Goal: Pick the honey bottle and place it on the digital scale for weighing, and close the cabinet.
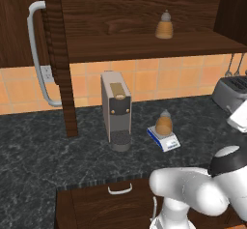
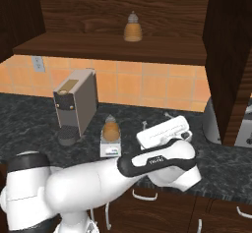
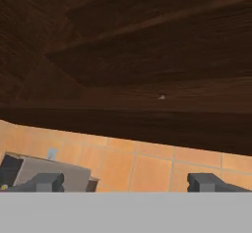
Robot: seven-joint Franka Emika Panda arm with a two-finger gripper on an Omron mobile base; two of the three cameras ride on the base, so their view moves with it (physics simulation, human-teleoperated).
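One honey bottle, amber with a pale cone cap, stands upright on the digital scale on the dark counter. A second bottle just like it stands on the shelf of the cabinet. The cabinet's left door, with its long silver handle, and its right door both stand open. My gripper is open and empty, its fingertips wide apart. It points at the cabinet's underside and the tiles. The white hand hovers right of the scale.
A tall grey coffee machine stands left of the scale. A toaster sits at the right against the orange tiled wall. A drawer with a small curved handle lies below the counter's front edge.
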